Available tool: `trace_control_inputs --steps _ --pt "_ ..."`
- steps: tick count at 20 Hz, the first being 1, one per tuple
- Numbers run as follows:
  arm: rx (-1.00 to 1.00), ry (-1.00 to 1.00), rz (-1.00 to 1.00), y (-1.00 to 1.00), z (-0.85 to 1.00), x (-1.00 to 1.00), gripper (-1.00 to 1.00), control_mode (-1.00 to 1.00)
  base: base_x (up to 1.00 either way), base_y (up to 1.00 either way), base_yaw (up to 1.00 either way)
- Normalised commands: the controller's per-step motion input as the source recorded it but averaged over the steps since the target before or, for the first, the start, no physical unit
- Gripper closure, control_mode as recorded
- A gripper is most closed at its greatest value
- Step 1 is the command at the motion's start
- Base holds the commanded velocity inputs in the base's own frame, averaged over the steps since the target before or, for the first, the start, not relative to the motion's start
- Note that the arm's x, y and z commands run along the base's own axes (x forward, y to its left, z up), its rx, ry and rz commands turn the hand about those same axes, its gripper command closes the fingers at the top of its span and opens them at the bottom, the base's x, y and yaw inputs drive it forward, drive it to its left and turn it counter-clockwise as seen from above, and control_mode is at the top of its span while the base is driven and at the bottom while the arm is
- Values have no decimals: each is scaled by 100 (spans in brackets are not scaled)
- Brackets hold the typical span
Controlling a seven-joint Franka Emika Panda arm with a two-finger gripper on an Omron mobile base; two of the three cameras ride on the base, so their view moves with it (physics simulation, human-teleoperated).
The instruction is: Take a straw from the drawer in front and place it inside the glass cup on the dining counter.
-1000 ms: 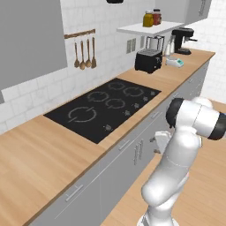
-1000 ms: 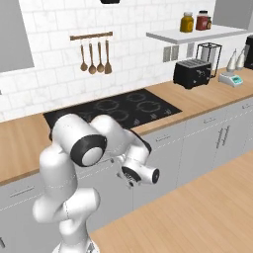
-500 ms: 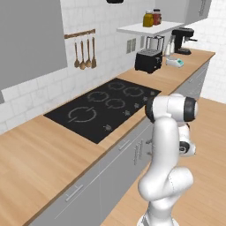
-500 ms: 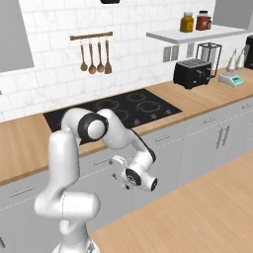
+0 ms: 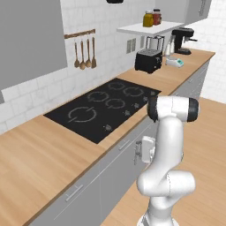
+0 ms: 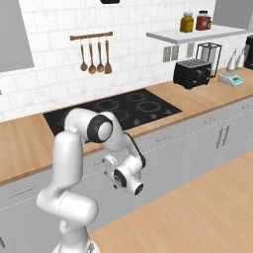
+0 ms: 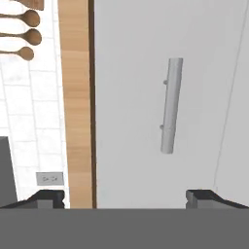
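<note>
Folding down on itself, the white arm (image 6: 79, 163) rises from the lower left of the right base view, bends at a dark-ringed shoulder joint near the middle left, then drops its forearm so the hand sits low, facing the grey cabinet fronts beneath the wooden worktop (image 6: 197, 96). In the left base view the same arm stands at lower right, its upper link arching over near the centre right and the hand (image 5: 145, 150) tucked just beside the cabinet face at the centre of the frame. The hand view is rolled on its side: the worktop edge (image 7: 75, 97) runs as a vertical wood band at upper left, and a light grey drawer front (image 7: 146, 73) takes up the middle. Its bar handle (image 7: 170, 104) stands upright, right of centre. The gripper (image 7: 125, 197) has its jaws spread wide, one dark fingertip (image 7: 46, 197) at lower left and the other at lower right, with nothing between them and both apart from the panel. The handle lies above the gap, nearer the right-hand tip. The black cooktop (image 5: 103, 103) lies on the worktop above the hand. The drawer is closed, so I cannot tell where the straw lies.
</note>
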Motion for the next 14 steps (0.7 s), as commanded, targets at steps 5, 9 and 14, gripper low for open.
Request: trace_control_inputs --steps 5,9,14 --pt "0 12 -7 26 0 25 -100 -100 0 0 0" --pt "0 11 0 0 -2 22 -100 -100 0 0 0" --pt "-1 9 0 1 -16 27 -100 -100 0 0 0"
